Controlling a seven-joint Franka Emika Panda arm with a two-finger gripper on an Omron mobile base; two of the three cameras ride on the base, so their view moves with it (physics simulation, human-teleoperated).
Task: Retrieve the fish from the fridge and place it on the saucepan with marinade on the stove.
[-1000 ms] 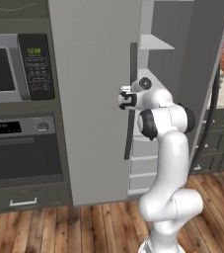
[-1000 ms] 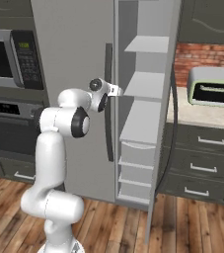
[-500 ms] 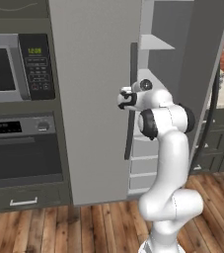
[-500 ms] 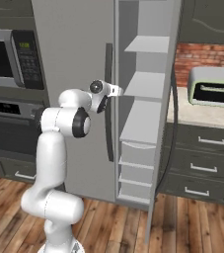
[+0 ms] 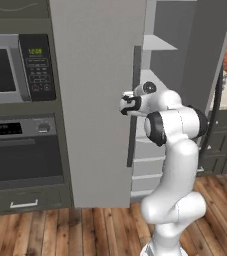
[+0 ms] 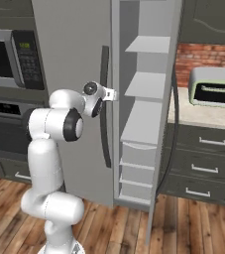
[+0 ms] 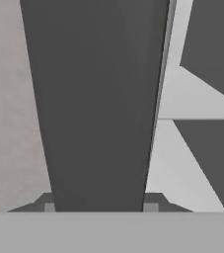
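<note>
The tall grey fridge [image 5: 95, 100] stands in front of me with its right door swung open on white inner shelves [image 6: 148, 84]. My gripper [image 5: 126, 104] is at the long dark handle [image 5: 133, 125] of the slightly open left door, about halfway up. In the hand view that handle [image 7: 98, 99] fills the space between my fingertips [image 7: 49, 206], which press on both of its sides, so the gripper [image 7: 97, 206] is shut on it. From the right base view the gripper [image 6: 113, 94] sits against the handle [image 6: 105, 129]. The fish, saucepan, marinade and stove are out of view.
A microwave [image 5: 10, 70] and a dark oven [image 5: 25, 155] are built in left of the fridge. The open right door [image 6: 164, 149] juts out toward me. Beyond it, a toaster oven [image 6: 215, 89] sits on a counter above grey drawers [image 6: 203, 168].
The jaws have closed from wide open onto the left door's handle. The arm has drawn back and pulled the door slightly open.
</note>
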